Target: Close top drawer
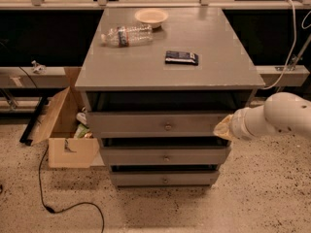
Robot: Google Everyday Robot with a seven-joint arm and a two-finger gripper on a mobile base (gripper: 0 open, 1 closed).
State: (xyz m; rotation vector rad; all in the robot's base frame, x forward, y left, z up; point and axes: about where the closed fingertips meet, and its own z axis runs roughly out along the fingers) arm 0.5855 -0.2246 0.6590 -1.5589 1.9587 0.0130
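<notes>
The top drawer (pixel 146 124) is a wide grey front with a small brass knob (pixel 168 127) at its centre. It stands slightly out from the cabinet, with a dark gap above it under the cabinet top. My gripper (pixel 222 128) is at the right end of the drawer front, touching or nearly touching it. The white arm (pixel 277 115) reaches in from the right.
Two lower grey drawers (pixel 165 157) with like knobs sit below. On the cabinet top lie a plastic bottle (pixel 126 34), a bowl (pixel 151 17) and a dark packet (pixel 181 58). An open cardboard box (pixel 65 130) and a black cable (pixel 58 198) are on the floor at left.
</notes>
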